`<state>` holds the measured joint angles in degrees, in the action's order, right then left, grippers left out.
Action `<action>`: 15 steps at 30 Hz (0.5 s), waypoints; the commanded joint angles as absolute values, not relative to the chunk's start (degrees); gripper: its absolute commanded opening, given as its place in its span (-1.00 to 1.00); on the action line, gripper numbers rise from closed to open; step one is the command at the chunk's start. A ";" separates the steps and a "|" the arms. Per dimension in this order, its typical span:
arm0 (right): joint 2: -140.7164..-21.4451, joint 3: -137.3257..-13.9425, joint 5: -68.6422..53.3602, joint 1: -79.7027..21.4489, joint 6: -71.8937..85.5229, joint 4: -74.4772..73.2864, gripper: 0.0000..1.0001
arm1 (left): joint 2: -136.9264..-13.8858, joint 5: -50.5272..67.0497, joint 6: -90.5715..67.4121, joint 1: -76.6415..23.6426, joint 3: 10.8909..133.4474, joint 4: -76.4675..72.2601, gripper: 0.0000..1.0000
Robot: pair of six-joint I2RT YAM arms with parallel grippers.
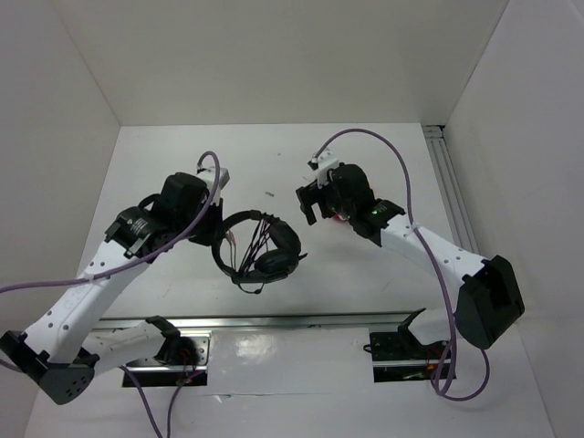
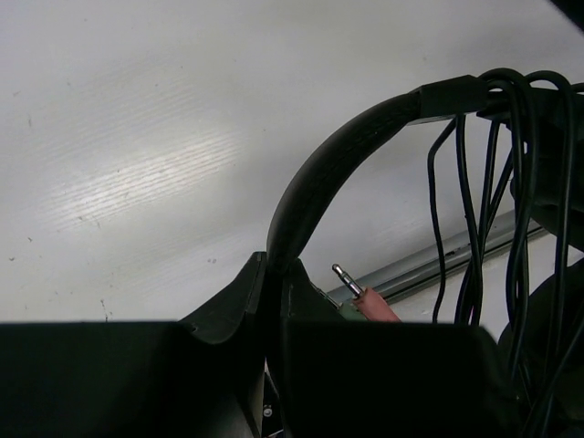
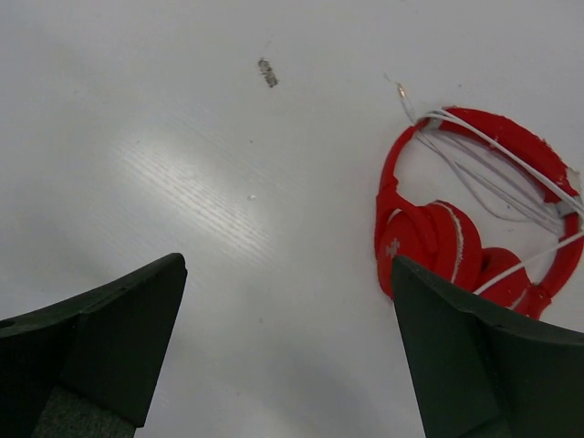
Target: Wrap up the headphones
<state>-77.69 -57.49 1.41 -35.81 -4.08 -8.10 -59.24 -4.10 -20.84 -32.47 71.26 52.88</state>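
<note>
We see matt black headphones [image 2: 321, 181] in the left end effector [image 2: 272, 294]; matt red headphones [image 3: 427, 239] below the right end effector [image 3: 287, 339].

Left gripper [image 2: 274, 278] clamped tight, right gripper [image 3: 287, 274] spread wide apart.

No word, number or brand can be read anywhere in these views. The matt red over-ear headphones [image 3: 429, 239] lying on the white table [image 3: 182, 137] carry a small pale mark [image 3: 392, 248] on one earcup, too small and blurred to make out. The black over-ear headphones [image 2: 328, 173] show only plain dark surfaces, with no legible lettering.
</note>
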 commanded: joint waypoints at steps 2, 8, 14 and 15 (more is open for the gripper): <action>-76.55 -56.87 4.31 -33.40 -1.32 -5.36 1.00 | -62.22 1.57 -18.55 -29.98 72.69 52.73 -1.00; -74.63 -57.48 4.14 -29.72 4.83 -5.27 1.00 | -67.76 11.15 -16.44 -26.55 72.69 53.26 -1.00; -70.58 -59.49 4.22 -27.77 8.61 -8.17 1.00 | -69.70 11.69 -16.96 -25.40 72.69 52.21 -1.00; -69.10 -60.11 4.22 -27.77 9.22 -8.17 1.00 | -70.31 11.08 -17.57 -24.88 72.69 52.21 -1.00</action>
